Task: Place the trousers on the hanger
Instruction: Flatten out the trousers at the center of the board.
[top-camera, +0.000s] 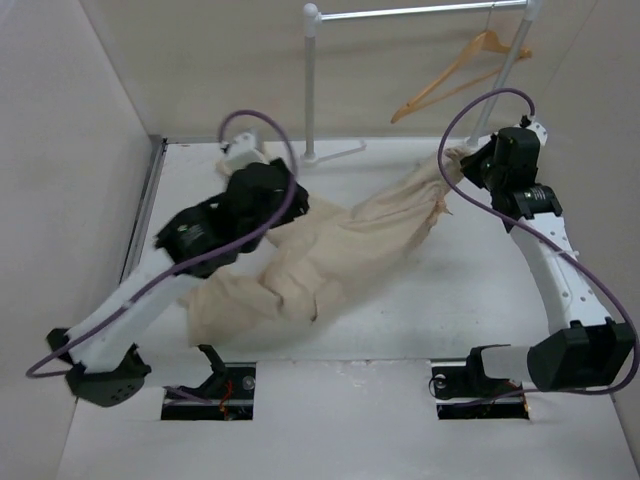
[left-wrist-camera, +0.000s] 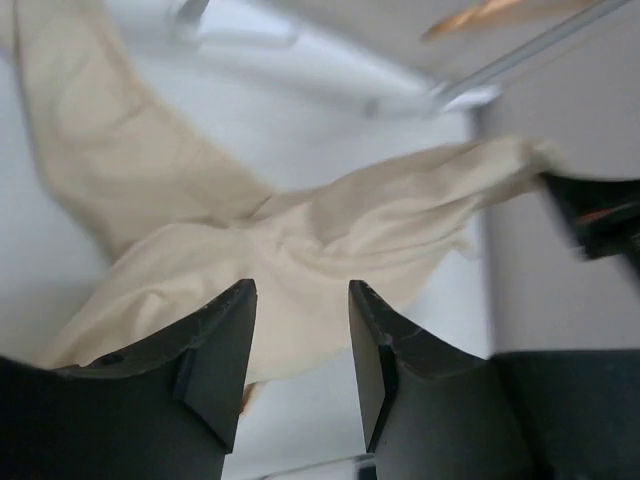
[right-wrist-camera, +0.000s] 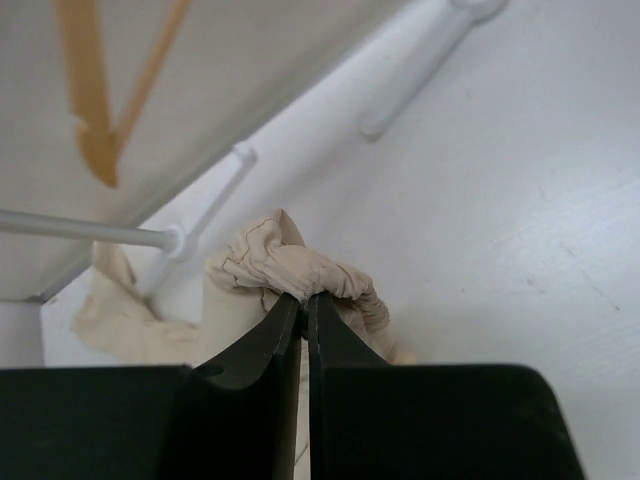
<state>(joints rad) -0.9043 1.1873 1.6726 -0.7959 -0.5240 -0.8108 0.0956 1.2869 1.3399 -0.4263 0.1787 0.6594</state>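
Left gripper (left-wrist-camera: 300, 290): fingers apart above the cloth, its arm hiding the upper left of the trousers (top-camera: 330, 255). Trousers: beige, creased, lying on the table (top-camera: 420, 300), one end raised and bunched, pinched in the closed right gripper (right-wrist-camera: 303, 297). Hanger (top-camera: 440, 82): wooden, on the rail (top-camera: 420, 11), well apart.

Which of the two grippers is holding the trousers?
The right gripper: it is shut on a bunched end of the trousers. The left gripper is open, gripping nothing.
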